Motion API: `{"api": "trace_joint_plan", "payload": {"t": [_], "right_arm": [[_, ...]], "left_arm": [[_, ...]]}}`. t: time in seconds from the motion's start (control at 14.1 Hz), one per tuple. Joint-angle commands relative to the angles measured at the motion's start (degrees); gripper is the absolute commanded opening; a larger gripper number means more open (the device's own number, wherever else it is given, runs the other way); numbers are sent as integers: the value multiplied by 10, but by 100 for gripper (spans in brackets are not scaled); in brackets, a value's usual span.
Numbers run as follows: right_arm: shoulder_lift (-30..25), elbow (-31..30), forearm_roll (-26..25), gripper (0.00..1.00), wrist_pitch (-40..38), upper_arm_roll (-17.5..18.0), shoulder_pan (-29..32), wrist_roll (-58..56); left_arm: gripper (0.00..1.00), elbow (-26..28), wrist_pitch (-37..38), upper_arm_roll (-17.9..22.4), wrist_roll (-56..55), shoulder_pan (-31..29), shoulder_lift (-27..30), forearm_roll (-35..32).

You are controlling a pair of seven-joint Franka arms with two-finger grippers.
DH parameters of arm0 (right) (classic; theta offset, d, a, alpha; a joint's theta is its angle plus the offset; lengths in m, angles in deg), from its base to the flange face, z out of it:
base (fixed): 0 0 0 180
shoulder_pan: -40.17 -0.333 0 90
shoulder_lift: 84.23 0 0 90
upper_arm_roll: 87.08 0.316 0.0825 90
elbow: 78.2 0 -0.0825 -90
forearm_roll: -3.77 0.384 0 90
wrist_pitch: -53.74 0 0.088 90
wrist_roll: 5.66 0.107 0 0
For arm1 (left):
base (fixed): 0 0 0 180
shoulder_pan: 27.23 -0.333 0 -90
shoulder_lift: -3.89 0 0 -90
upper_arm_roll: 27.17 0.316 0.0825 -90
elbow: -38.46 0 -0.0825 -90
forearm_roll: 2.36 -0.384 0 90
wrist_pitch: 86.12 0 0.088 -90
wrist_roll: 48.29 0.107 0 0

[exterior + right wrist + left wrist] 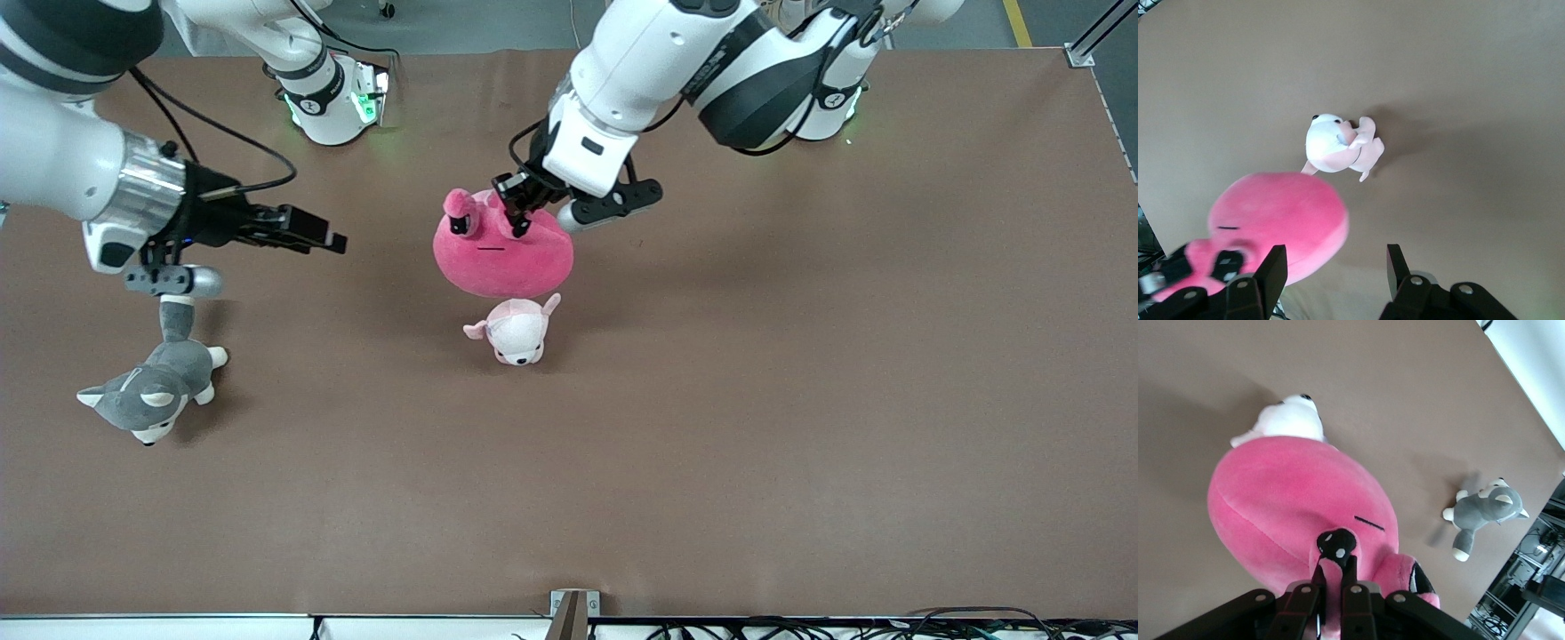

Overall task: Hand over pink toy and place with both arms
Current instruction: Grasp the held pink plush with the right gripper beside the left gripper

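The hot-pink, egg-shaped pink toy [502, 253] hangs in the air over the middle of the table. My left gripper [517, 216] is shut on one of its dark-eyed ear bumps from above. In the left wrist view the fingers [1313, 580] pinch that bump and the pink toy's body [1291, 500] hangs below them. My right gripper [331, 238] is open and empty, pointing steeply down to the side of the pink toy with a clear gap between them. In the right wrist view the pink toy [1278, 220] shows just past one side of the open right gripper [1337, 257].
A small pale pink-and-white plush [516, 331] lies on the table just nearer the front camera than the hanging toy, and it also shows in both wrist views [1288, 419] [1338, 143]. A grey-and-white husky plush [151, 391] lies toward the right arm's end, below the right wrist.
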Motion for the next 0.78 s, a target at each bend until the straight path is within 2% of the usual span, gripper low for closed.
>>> {"api": "trace_joint_plan", "payload": {"t": [0.0, 0.21, 0.35, 0.71], "right_arm": [[24, 32, 13, 69, -4, -5, -3, 13], [25, 34, 11, 69, -3, -4, -46, 28], [25, 34, 9, 69, -5, -4, -51, 44], [25, 26, 6, 69, -9, -4, -88, 46]], "left_arm": [[0, -24, -28, 6, -23, 23, -18, -12], [0, -24, -31, 13, -26, 32, -22, -16], [0, -24, -31, 26, -26, 41, -22, -15], [0, -24, -31, 27, -26, 41, -21, -15]]}}
